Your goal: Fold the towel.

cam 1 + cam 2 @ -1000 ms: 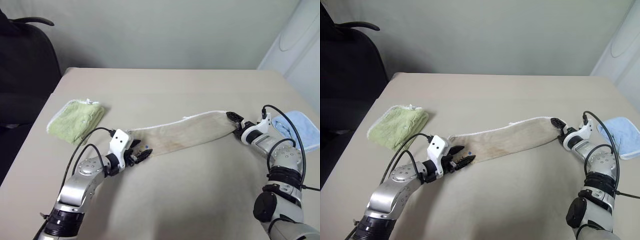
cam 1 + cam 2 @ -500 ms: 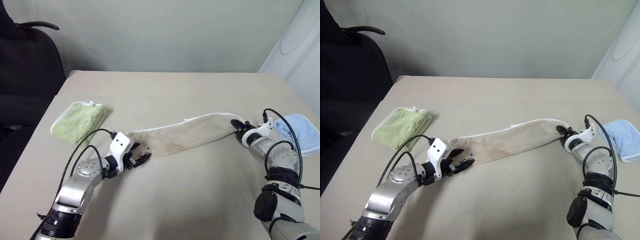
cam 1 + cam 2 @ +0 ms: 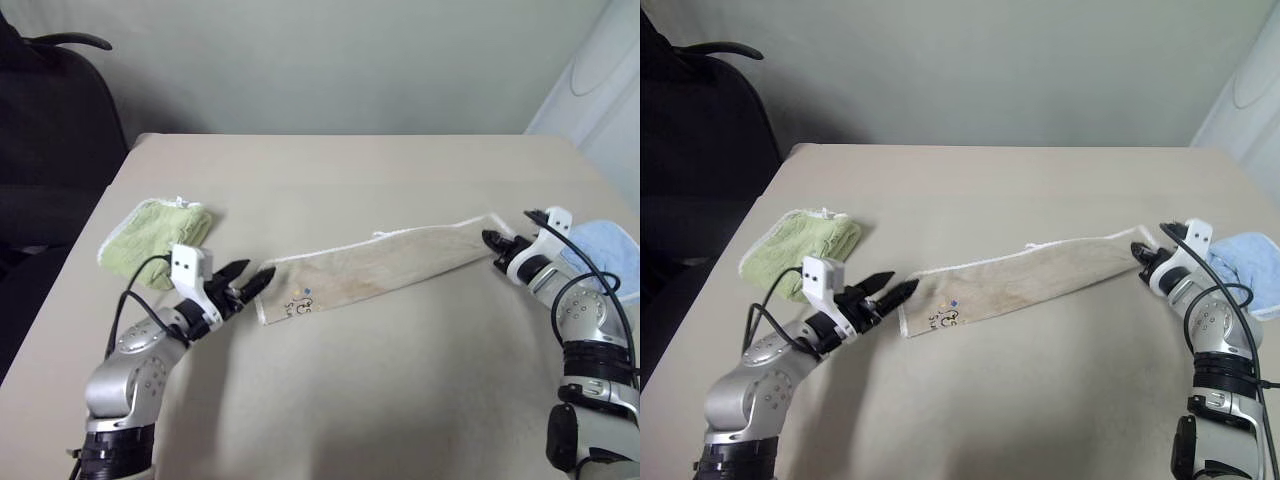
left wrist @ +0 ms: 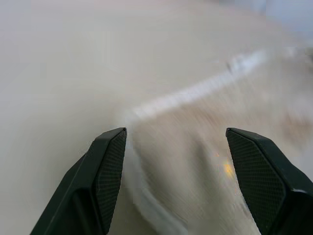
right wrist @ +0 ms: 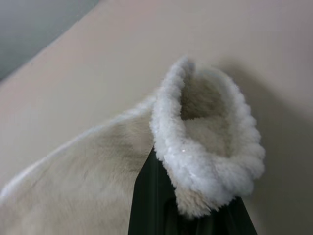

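The towel (image 3: 390, 262) is a long beige strip with white edging, lying slantwise across the table (image 3: 330, 180). A small colourful mark (image 3: 300, 298) shows near its left end. My left gripper (image 3: 252, 276) hovers just left of that end, open, with nothing between its fingers (image 4: 105, 171); the towel (image 4: 205, 142) lies ahead of it. My right gripper (image 3: 492, 240) is shut on the towel's right end. That end's white edge (image 5: 205, 161) curls up over the black fingers, a little above the table.
A lime-green folded towel (image 3: 155, 238) lies at the table's left side, close behind my left arm. A light blue folded towel (image 3: 605, 245) sits at the right edge beside my right wrist. A black chair (image 3: 50, 130) stands off the left corner.
My left gripper has drawn back to the left and up off the towel's left end, uncovering the printed mark. My right gripper has rolled, shut on the right end and lifted it slightly.
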Controlling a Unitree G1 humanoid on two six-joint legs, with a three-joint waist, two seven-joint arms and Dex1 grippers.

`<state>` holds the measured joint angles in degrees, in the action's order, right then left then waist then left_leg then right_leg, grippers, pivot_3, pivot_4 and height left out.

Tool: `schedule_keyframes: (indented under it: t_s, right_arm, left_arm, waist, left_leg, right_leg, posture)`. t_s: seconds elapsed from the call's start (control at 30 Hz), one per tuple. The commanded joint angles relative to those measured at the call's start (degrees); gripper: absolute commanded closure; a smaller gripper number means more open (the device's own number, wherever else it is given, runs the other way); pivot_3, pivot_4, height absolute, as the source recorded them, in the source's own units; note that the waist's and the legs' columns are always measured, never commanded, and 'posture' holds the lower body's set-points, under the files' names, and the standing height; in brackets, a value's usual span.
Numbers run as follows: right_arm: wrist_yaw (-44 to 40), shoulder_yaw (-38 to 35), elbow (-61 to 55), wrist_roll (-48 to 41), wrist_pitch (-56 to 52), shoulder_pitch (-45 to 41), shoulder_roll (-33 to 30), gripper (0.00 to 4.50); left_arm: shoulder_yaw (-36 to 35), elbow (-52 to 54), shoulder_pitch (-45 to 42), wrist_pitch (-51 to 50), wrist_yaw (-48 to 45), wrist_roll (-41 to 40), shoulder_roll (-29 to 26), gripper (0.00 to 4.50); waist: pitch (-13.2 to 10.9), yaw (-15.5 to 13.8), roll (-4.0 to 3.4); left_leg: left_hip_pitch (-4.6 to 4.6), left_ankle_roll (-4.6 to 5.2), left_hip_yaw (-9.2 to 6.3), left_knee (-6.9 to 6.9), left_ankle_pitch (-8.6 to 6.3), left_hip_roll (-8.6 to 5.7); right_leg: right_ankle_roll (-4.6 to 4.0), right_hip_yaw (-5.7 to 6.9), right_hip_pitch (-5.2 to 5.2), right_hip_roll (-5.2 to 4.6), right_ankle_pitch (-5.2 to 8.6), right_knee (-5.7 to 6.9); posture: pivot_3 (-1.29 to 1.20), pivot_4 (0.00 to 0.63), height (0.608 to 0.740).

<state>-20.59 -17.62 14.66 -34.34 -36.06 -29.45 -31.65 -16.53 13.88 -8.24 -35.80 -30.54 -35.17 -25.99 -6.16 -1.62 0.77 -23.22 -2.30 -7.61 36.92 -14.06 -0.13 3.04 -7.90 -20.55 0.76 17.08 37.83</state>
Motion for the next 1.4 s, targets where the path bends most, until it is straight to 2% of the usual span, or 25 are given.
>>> schedule_keyframes:
  t_s: [0.03,0.17,0.3,0.47,0.67,0.77,0.83,0.97,1.13,1.23,1.27,1.4]
  right_arm:
    - [-8.86,6.80,-8.80,7.42,8.84,0.35,-5.02,4.47]
    - [-16.93,15.37,-14.96,16.04,18.37,0.82,-9.70,4.47]
    - [-22.71,25.39,-19.75,25.52,26.62,0.95,-11.36,4.47]
    - [-24.69,35.93,-19.95,36.36,31.70,-0.28,-8.87,4.47]
    - [-25.38,39.41,-18.46,40.53,33.92,1.02,-5.18,4.47]
    - [-26.41,38.45,-17.84,39.70,32.97,1.68,-4.28,3.80]
    - [-27.47,36.92,-18.43,37.68,31.87,2.30,-4.09,3.18]
    - [-30.81,30.93,-23.32,27.71,26.05,4.72,-3.86,1.86]
    - [-34.74,18.56,-30.37,9.10,11.73,9.08,-6.20,1.86]
    - [-32.51,12.75,-29.63,1.26,4.17,8.00,-5.24,2.47]
    - [-31.19,11.89,-28.54,0.36,2.56,7.03,-4.50,2.79]
    - [-27.51,15.07,-19.63,5.08,3.04,3.24,-0.54,4.18]
  left_arm:
    - [-2.26,2.65,-0.96,-1.07,1.56,-2.56,-0.10,0.95]
    - [-1.49,3.51,-1.81,-1.79,2.69,-2.83,-0.29,0.95]
    - [-0.18,3.97,-2.67,-1.96,3.53,-2.89,0.58,0.95]
    - [1.54,4.30,-2.78,-1.82,3.85,-2.37,1.07,0.95]
    - [1.62,5.59,-1.92,-1.89,4.52,-3.04,1.65,0.95]
    - [1.76,6.60,-1.13,-2.09,5.08,-3.31,2.22,0.95]
    - [1.74,7.33,-0.60,-2.40,5.34,-3.57,2.58,0.95]
    - [1.69,8.44,0.38,-3.00,5.90,-4.49,3.03,0.95]
    - [0.42,9.74,3.03,-3.85,6.08,-5.72,2.13,0.95]
    - [-1.41,9.54,5.11,-4.17,6.19,-6.62,1.24,0.95]
    - [-1.79,9.54,5.46,-4.29,6.36,-7.09,1.20,0.95]
    - [-3.37,10.31,6.34,-5.79,7.86,-10.50,2.37,0.95]
  waist:
    - [-0.07,0.23,-0.06]
    - [-0.16,0.37,0.07]
    - [-0.23,0.41,0.18]
    - [-0.30,0.43,0.29]
    - [-0.34,0.43,0.36]
    - [-0.35,0.43,0.38]
    - [-0.35,0.43,0.39]
    - [-0.37,0.39,0.43]
    - [-0.40,0.29,0.52]
    - [-0.42,0.38,0.56]
    - [-0.43,0.38,0.56]
    - [-0.42,0.57,0.59]
  left_leg:
    - [0.00,0.02,0.02,0.00,0.01,0.00]
    - [0.01,0.13,0.00,0.02,-0.03,0.03]
    - [0.01,0.15,-0.01,0.03,-0.04,0.07]
    - [0.01,0.15,-0.03,0.06,-0.03,0.08]
    - [0.01,0.11,-0.02,0.07,0.00,0.10]
    - [0.01,0.06,-0.02,0.07,0.03,0.10]
    - [0.01,0.04,-0.02,0.07,0.04,0.10]
    - [0.01,-0.04,-0.01,0.07,0.09,0.09]
    - [0.00,-0.15,0.01,0.07,0.15,0.07]
    - [0.06,-0.19,0.03,0.06,0.17,0.09]
    - [0.09,-0.21,0.03,0.05,0.18,0.09]
    - [0.25,-0.23,0.01,0.02,0.19,0.13]
  right_leg:
    - [0.00,-0.03,-0.03,0.00,0.00,0.00]
    - [0.02,-0.02,-0.01,0.00,0.00,-0.01]
    - [0.02,-0.01,-0.02,0.01,0.00,-0.01]
    - [0.02,0.01,-0.01,0.00,-0.01,-0.01]
    - [0.02,0.02,-0.01,-0.01,-0.01,-0.01]
    - [0.02,0.04,0.00,-0.01,-0.01,-0.01]
    - [0.02,0.04,0.00,-0.01,-0.01,-0.02]
    - [0.02,0.05,0.02,0.00,-0.01,-0.02]
    - [0.01,0.02,0.06,0.08,0.00,-0.06]
    - [0.00,-0.02,0.08,0.15,0.02,-0.07]
    - [0.00,-0.04,0.09,0.17,0.02,-0.06]
    - [-0.01,-0.06,0.13,0.18,0.03,-0.01]
  posture:
    - [0.00,0.150,0.740]
    - [0.00,0.150,0.740]
    - [0.00,0.150,0.740]
    - [0.00,0.150,0.740]
    - [0.00,0.150,0.740]
    - [0.00,0.150,0.740]
    - [0.00,0.150,0.740]
    - [0.00,0.150,0.740]
    - [0.00,0.150,0.740]
    - [0.00,0.150,0.740]
    - [0.00,0.150,0.740]
    - [0.00,0.150,0.740]
